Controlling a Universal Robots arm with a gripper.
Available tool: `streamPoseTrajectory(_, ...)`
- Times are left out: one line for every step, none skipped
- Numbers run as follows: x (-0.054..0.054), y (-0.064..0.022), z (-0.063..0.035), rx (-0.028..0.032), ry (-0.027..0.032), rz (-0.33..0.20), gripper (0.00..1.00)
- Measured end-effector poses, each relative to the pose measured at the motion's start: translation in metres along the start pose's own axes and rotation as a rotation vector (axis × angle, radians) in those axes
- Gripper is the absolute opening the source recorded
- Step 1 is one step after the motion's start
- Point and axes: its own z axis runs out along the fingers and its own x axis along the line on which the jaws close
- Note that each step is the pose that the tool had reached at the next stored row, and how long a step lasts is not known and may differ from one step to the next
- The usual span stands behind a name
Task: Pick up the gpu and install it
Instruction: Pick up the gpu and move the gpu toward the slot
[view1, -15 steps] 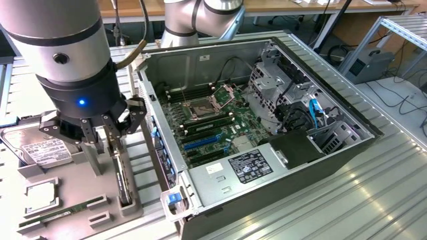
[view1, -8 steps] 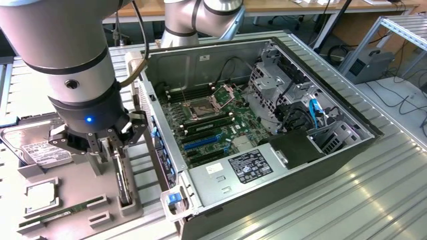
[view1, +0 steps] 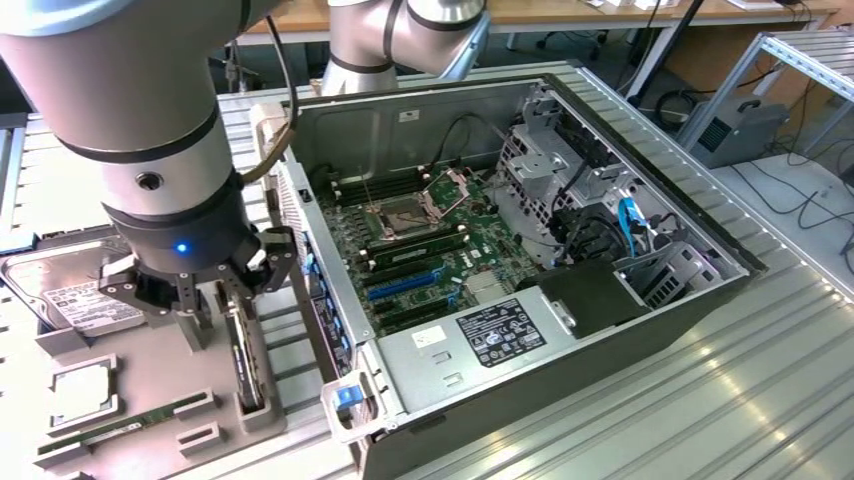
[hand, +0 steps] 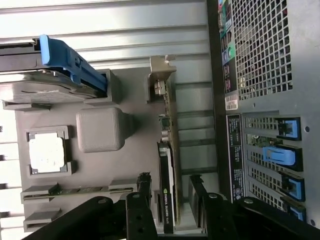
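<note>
1. My gripper (view1: 220, 318) hangs at the lower left of the exterior view, over the grey parts tray (view1: 171, 385).
2. Its jaws stand apart, one of my fingers (hand: 145, 192) on each side of the gpu (hand: 167, 165), with a gap showing on both sides.
3. The gpu stands on edge in its tray slot, just beside the open computer case (view1: 561, 330).
4. Farther left in the tray lie a hard drive (view1: 83, 305), a CPU (view1: 83, 390) and a RAM stick (view1: 114, 428).

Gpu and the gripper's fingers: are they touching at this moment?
Apart. In the wrist view the fingers straddle the gpu, with gray holder visible between it and each finger.
</note>
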Motion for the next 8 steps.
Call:
streamPoseTrajectory(0.000,-0.0002,0.0036,0.0001,0.0001,0.000,0.44)
streamPoseTrajectory(0.000,-0.0003,0.0070,0.0001,0.0001,0.000,0.44)
streamPoseTrajectory(0.000,-0.0004,0.0097,0.0001,0.0000,0.000,0.44)
streamPoseTrajectory(0.000,-0.0006,0.0132,0.0000,0.0000,0.000,0.44)
streamPoseTrajectory(0.000,-0.0008,0.0169,0.0001,0.0001,0.000,0.44)
streamPoseTrajectory(0.001,-0.0010,0.0222,0.0002,0.0001,0.000,0.44)
streamPoseTrajectory(0.001,-0.0012,0.0274,0.0001,0.0001,0.000,0.44)
streamPoseTrajectory(0.001,-0.0014,0.0312,0.0001,0.0001,0.000,0.44)
